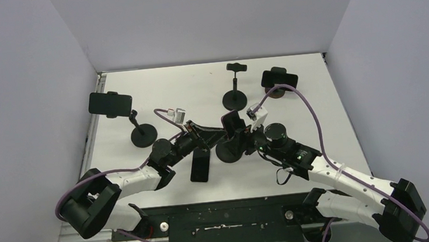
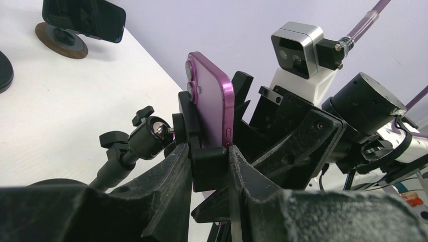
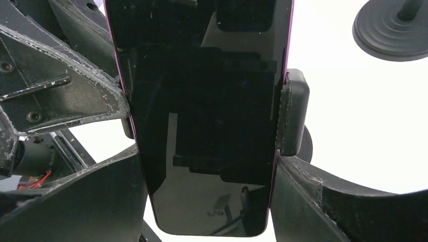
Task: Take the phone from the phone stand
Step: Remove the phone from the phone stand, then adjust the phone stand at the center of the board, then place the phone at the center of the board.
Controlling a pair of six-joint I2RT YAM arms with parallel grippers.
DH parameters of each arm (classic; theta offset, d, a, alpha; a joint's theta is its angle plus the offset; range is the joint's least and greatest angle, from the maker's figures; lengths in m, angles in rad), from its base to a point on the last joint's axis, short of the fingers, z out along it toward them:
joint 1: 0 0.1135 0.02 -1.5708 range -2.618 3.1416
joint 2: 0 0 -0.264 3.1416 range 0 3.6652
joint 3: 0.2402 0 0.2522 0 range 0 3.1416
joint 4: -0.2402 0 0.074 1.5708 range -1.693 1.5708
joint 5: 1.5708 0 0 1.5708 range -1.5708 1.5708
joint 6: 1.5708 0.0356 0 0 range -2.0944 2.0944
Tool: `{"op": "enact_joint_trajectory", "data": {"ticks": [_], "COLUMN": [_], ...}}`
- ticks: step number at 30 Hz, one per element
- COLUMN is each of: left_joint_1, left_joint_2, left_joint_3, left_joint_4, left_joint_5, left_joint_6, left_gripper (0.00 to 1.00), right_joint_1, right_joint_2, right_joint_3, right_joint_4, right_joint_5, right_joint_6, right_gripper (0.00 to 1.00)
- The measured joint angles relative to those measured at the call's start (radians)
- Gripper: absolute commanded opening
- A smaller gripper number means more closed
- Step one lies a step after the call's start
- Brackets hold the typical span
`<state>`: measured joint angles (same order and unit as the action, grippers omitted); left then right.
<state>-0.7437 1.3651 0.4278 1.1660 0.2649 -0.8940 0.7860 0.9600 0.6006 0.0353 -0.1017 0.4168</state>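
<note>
Left gripper [image 2: 209,169] is pinched narrow on the clamp of the phone stand [image 2: 146,137]. The right gripper [image 3: 207,166] spans the purple phone [image 2: 214,101], fingers on both long edges; the phone sits upright in that stand, mid-table. Surface: white table [image 1: 329,117], grey walls [image 1: 21,85]. Both arms reach inward and meet at centre. I count four stands and four phones: three mounted, one black phone [image 1: 200,168] lying flat.

you'll see a dark phone [image 1: 200,168] flat on the white table [image 1: 318,123], a lone stand [image 1: 236,84] behind, a left phone [image 1: 110,103] and right phone [image 1: 279,79] on stands.

Purple phone [image 2: 212,101], black phone stand [image 2: 208,164], white table [image 1: 197,87].
</note>
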Motion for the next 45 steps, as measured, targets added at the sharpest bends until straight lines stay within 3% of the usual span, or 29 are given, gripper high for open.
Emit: {"op": "enact_joint_trajectory", "data": {"ticks": [17, 30, 37, 45], "left_joint_1": [0.017, 0.033, 0.033, 0.035], "left_joint_2": [0.045, 0.057, 0.057, 0.120], "left_joint_3": [-0.031, 0.018, 0.073, 0.156], "left_joint_4": [0.124, 0.060, -0.035, -0.074], "left_joint_5": [0.008, 0.001, -0.010, -0.075], "left_joint_6": [-0.056, -0.058, -0.036, -0.011], "left_gripper": [0.00, 0.00, 0.00, 0.00], "right_joint_1": [-0.046, -0.053, -0.029, 0.024], "right_joint_2": [-0.010, -0.052, -0.082, -0.224], "right_joint_3": [-0.026, -0.037, 0.068, 0.087], "right_joint_4": [0.055, 0.038, -0.099, -0.321], "right_joint_5": [-0.117, -0.255, -0.325, -0.274], "right_joint_6": [0.058, 0.075, 0.037, 0.012], "right_gripper": [0.00, 0.00, 0.00, 0.00]}}
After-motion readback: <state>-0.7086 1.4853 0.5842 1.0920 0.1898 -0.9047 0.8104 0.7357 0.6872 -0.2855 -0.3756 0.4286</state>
